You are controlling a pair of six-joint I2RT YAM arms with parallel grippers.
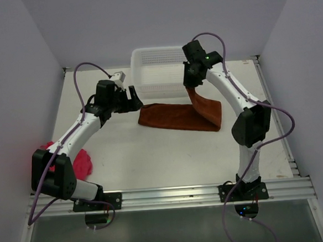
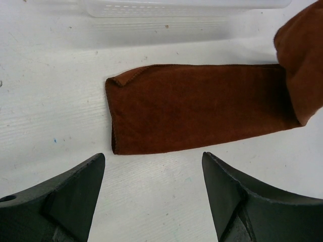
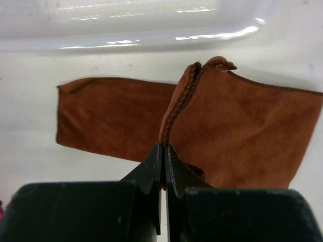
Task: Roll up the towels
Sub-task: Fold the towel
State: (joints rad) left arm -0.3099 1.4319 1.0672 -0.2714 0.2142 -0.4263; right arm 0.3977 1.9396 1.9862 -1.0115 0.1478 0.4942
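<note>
A brown towel [image 1: 175,117] lies folded into a long strip on the white table. My right gripper [image 1: 193,84] is shut on its right end and holds that end lifted above the strip; in the right wrist view the jaws [image 3: 164,147] pinch the towel's stitched edge [image 3: 177,103]. My left gripper [image 1: 132,99] is open and empty, just left of the towel's left end. In the left wrist view the towel [image 2: 202,106] lies flat ahead of my open fingers [image 2: 75,186]. A pink towel [image 1: 82,162] lies bunched at the left near edge.
A white perforated basket [image 1: 159,70] stands at the back of the table, right behind the brown towel and both grippers. The side walls close in on the left and right. A metal rail [image 1: 167,195] runs along the near edge.
</note>
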